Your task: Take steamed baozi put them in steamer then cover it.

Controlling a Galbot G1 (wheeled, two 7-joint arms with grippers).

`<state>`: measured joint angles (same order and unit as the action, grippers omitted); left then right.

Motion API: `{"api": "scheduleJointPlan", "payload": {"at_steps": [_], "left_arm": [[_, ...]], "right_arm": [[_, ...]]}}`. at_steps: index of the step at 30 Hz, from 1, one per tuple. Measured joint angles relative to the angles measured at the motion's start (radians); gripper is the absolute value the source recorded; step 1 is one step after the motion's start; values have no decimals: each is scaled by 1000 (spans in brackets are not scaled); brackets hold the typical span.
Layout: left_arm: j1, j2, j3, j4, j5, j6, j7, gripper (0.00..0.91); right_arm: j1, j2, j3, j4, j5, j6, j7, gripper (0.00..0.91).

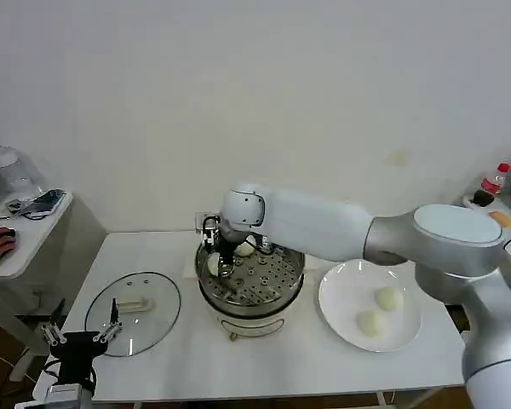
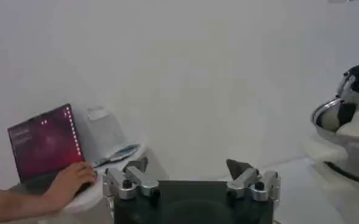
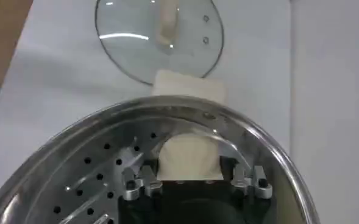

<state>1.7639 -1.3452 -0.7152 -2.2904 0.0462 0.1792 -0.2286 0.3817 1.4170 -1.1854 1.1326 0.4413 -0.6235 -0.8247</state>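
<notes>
Currently the right tool (image 1: 222,266) sits low inside the steamer (image 1: 277,294), near its left wall, fingers opening around one baozi (image 3: 190,159) resting against the perforated tray. A second baozi (image 1: 244,250) lies on the tray at the pot's far side, just beside the tool. Little room between tool and rim there; the tray's right half is bare.

Steamer stands mid-worktop (image 1: 324,366), toward the far edge. White plate (image 1: 336,298) sits right of it, close but apart, carrying two more baozi (image 1: 389,298) and (image 1: 370,322). Glass lid (image 1: 149,328) lies flat toward the left edge, handle up.

Left tool (image 1: 83,332) hangs at the near left corner, beside the lid, fingers spread wide, holding nothing.

White worktop, plain white wall behind, a small side desk (image 1: 21,243) off the left edge.
</notes>
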Motion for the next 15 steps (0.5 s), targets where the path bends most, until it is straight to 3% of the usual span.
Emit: {"api": "scheduleJointPlan", "payload": {"at_steps": [8, 15], "left_arm": [[2, -1, 0, -3, 0, 0, 0, 907], [4, 2, 3, -6, -1, 1, 2, 907]], "right_arm": [[-5, 1, 2, -4, -7, -4, -5, 907], [45, -52, 0, 59, 19, -5, -15, 907]]}}
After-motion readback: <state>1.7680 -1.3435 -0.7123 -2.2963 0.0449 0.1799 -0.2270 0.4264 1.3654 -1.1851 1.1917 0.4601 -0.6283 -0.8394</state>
